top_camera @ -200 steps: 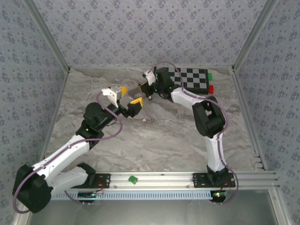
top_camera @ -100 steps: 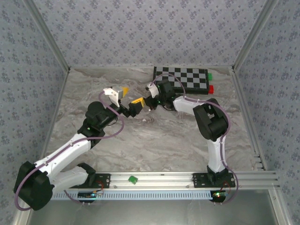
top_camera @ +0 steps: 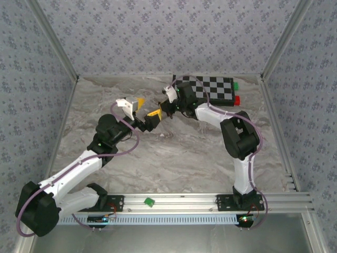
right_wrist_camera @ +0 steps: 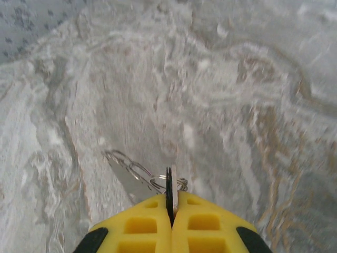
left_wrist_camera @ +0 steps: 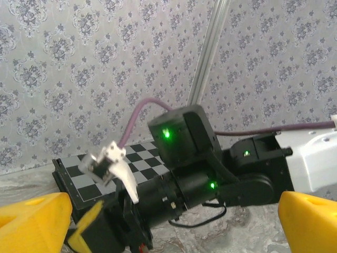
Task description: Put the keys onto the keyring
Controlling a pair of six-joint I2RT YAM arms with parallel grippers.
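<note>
Toward table [top_camera: 174,158] far edge, right gripper [right_wrist_camera: 170,205] edging farther back than half-second ago, yellow moulded fingers [right_wrist_camera: 142,226] pinching thin dark flat key [right_wrist_camera: 169,188] at looped silver wire keyring [right_wrist_camera: 158,183]; left gripper [top_camera: 147,108] gaping wide alongside.

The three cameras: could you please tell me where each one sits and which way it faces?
Top external: above and behind the bases, looking down on the table; both arms show.
Left wrist: faces across toward the right arm and checkerboard; own yellow fingers at the corners.
Right wrist: looks down on the table; own fingers shut on a key.
Shared: top and left wrist both see the checkerboard.
</note>
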